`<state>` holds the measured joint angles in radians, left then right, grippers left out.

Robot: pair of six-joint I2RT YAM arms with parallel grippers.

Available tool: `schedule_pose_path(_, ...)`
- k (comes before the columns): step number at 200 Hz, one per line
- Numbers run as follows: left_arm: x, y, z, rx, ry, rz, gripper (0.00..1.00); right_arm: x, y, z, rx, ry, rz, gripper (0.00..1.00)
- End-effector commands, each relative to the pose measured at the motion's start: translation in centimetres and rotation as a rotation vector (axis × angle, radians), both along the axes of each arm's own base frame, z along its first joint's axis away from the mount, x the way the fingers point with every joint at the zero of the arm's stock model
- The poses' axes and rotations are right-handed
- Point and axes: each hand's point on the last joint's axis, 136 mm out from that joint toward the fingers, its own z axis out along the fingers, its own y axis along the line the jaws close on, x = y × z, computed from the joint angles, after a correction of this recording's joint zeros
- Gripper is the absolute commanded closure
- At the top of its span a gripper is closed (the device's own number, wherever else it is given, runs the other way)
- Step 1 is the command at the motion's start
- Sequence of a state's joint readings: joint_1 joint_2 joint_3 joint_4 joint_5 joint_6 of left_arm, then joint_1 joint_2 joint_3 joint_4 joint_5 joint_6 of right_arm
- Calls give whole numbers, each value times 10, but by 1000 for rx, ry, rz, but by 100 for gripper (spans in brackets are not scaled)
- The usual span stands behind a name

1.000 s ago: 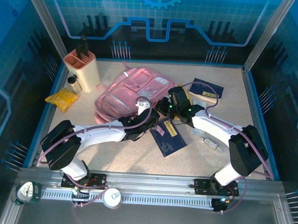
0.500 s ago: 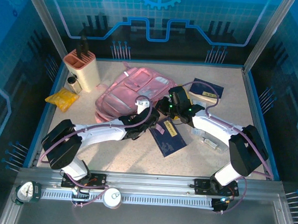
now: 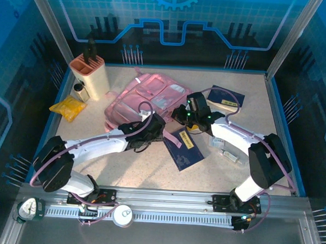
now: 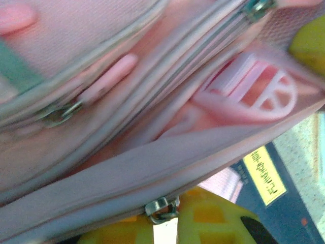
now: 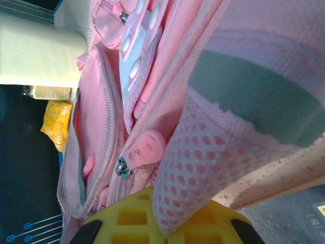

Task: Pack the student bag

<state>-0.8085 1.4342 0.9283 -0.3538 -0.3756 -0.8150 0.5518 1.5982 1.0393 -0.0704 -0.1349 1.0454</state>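
student bag [image 3: 148, 94] lies clamped at its near edge by left pincer [image 4: 167, 229] and right pincer [image 5: 165, 221], both narrow.

Overhead view was evenly lit from above with a cool blue cast. The table [image 3: 149, 170] was bright with only short, soft shadows, and the corners fell dark. Left wrist view was too close: student bag [image 4: 76, 30] fabric soft, zips smeared. Right wrist view was sharper on the mesh, with a washed-out pale patch upper left.
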Motion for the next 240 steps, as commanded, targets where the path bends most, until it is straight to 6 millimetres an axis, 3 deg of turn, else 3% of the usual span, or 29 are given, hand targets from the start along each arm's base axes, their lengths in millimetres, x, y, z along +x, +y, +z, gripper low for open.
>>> schedule_pose_path(1,-29,39,-14,84,101,45,100,26,-11,18,-7,-75,-28,100)
schedule_pose_path(40,-47,58,-4,77,92,38,100,44,-16,13,-28,-78,-20,100)
schedule_pose_path(62,-54,67,-9,81,131,34,100,54,-17,13,-39,-88,-1,100)
schedule_pose_path(92,-52,52,-14,58,161,-22,100,69,-13,7,-53,-84,41,100)
schedule_pose_path(115,-40,41,-9,47,149,-22,100,69,-4,-5,-69,-56,100,98)
schedule_pose_path(134,-30,27,-1,6,116,-44,100,56,-6,-6,-94,-45,129,86)
schedule_pose_path(172,-22,19,10,-15,81,-61,100,8,-11,-2,-95,-1,186,54)
schedule_pose_path(214,-22,15,7,-19,81,-81,100,-45,-1,-10,-26,100,188,33)
schedule_pose_path(240,-22,17,2,-11,93,-70,100,-58,21,-18,69,144,167,26)
